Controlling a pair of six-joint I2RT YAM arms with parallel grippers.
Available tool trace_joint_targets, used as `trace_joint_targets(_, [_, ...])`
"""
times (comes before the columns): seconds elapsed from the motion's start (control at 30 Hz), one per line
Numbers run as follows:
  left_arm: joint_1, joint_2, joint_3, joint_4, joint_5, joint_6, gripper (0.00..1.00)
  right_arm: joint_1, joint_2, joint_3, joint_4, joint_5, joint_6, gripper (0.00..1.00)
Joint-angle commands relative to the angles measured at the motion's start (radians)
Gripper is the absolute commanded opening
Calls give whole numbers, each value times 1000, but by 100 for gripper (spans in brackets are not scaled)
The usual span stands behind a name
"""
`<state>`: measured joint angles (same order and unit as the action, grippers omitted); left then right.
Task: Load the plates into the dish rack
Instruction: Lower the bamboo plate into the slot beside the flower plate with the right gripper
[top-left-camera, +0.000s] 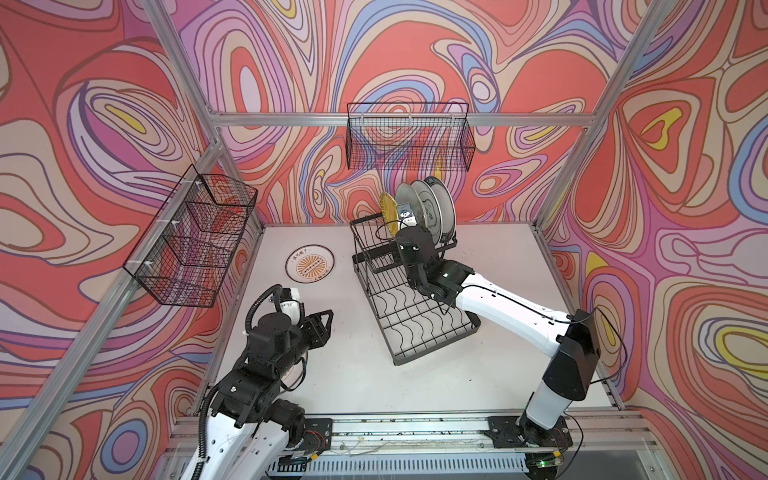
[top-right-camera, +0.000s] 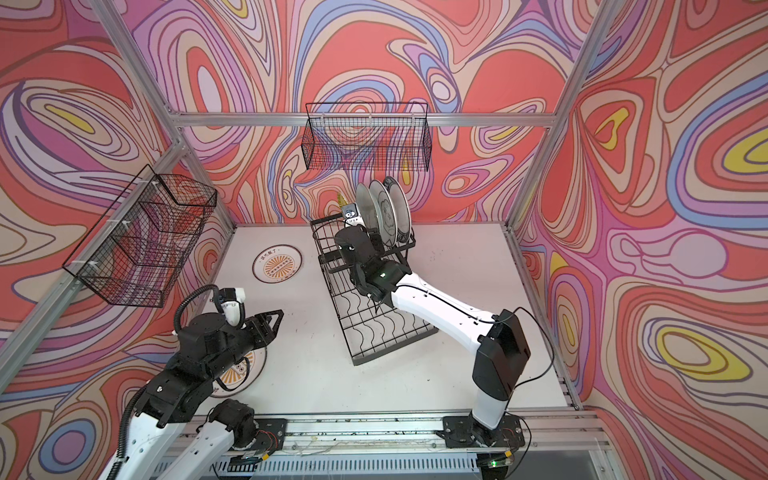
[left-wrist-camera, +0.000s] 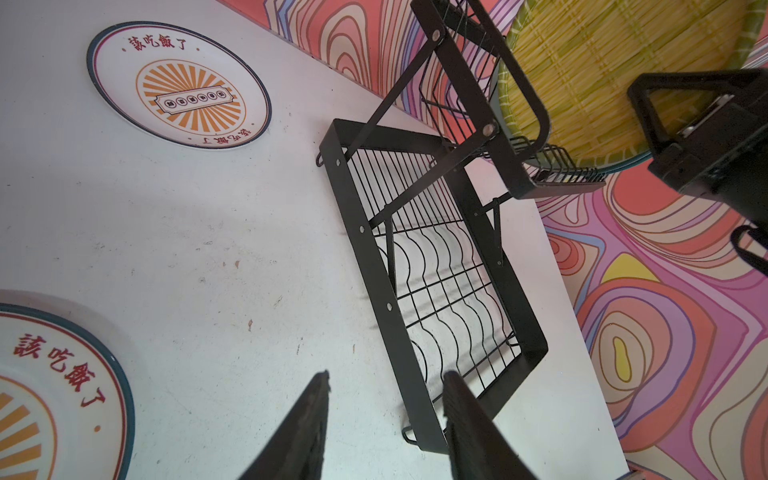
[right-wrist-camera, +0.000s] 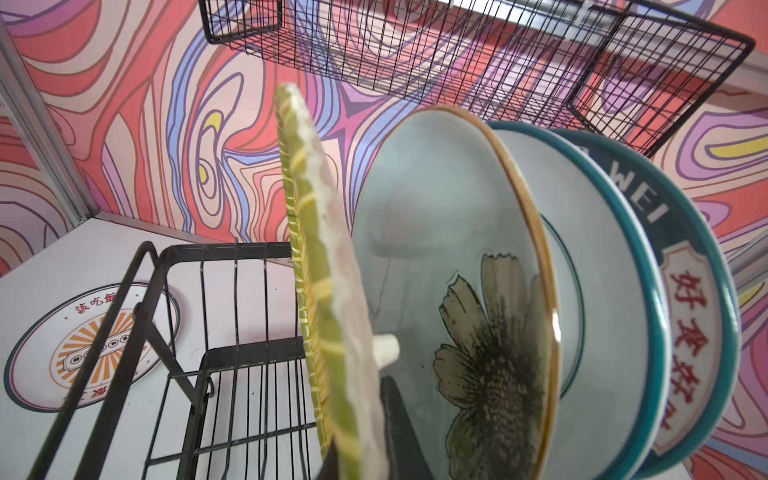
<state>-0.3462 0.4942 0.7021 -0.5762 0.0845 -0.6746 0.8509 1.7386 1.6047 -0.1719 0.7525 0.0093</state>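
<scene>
Plate-loading, partly done. Right gripper (top-left-camera: 400, 227) is clamped on the rim of the yellow woven plate (right-wrist-camera: 328, 291), held on edge over the raised slots of the rack (left-wrist-camera: 376, 270). It sits face-parallel to and just beside the green flower plate (right-wrist-camera: 449, 249), which stands with two more plates behind it. Cannot tell whether the yellow rim is seated; the likely move is straight down between the wires. Left gripper (left-wrist-camera: 386, 376) hangs part-open and empty. Two sunburst plates lie flat on the table: one (top-left-camera: 309, 264) left of the rack, one (top-right-camera: 245, 374) under the left arm, which is nearer to both.
</scene>
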Motion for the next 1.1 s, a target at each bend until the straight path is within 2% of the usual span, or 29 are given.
trace_joint_targets(0.0, [-2, -3, 13, -17, -14, 13, 48, 2, 11, 29, 39, 32, 18, 0])
trace_joint_targets(1.07, [-2, -15, 8, -38, -20, 20, 49, 0, 91, 96, -103, 35, 103, 0])
